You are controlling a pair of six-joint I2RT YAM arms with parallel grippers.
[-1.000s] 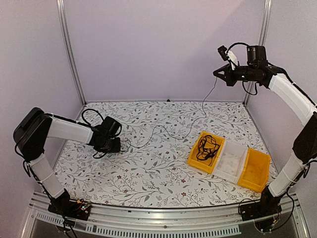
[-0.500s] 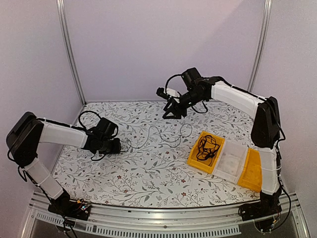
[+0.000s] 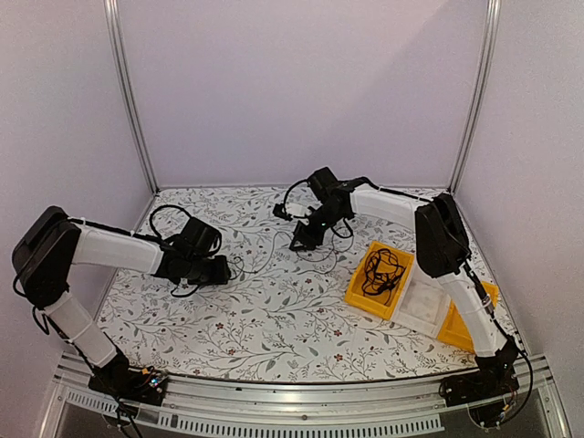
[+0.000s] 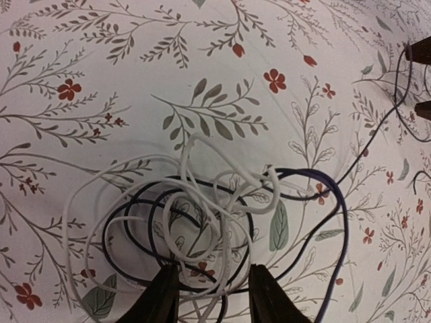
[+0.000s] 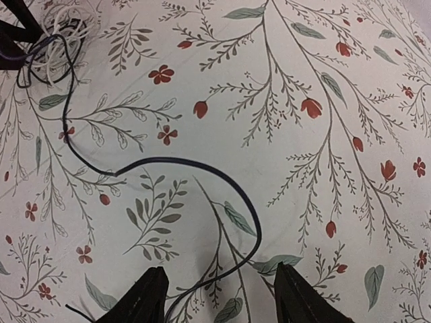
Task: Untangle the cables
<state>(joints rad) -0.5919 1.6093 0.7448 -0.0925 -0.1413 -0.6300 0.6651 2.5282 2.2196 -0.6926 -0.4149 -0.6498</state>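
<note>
The left gripper [image 4: 214,303] stands partly open, its jaws straddling the near edge of the tangled white and black cables [image 4: 202,225], which lie on the counter [image 4: 135,54] just ahead of it. The right gripper [image 5: 219,303] gapes wide and grips nothing, low over a single black strand [image 5: 161,160] that runs between its jaws.

My left tool [image 4: 214,296] only two fingertips at the lower edge, cable tangle [image 4: 192,215] running out of frame between them, black cable [image 5: 168,161] cut off below beside my right tool [image 5: 219,299], clear bin [image 3: 408,308] contents too blurred to tell
</note>
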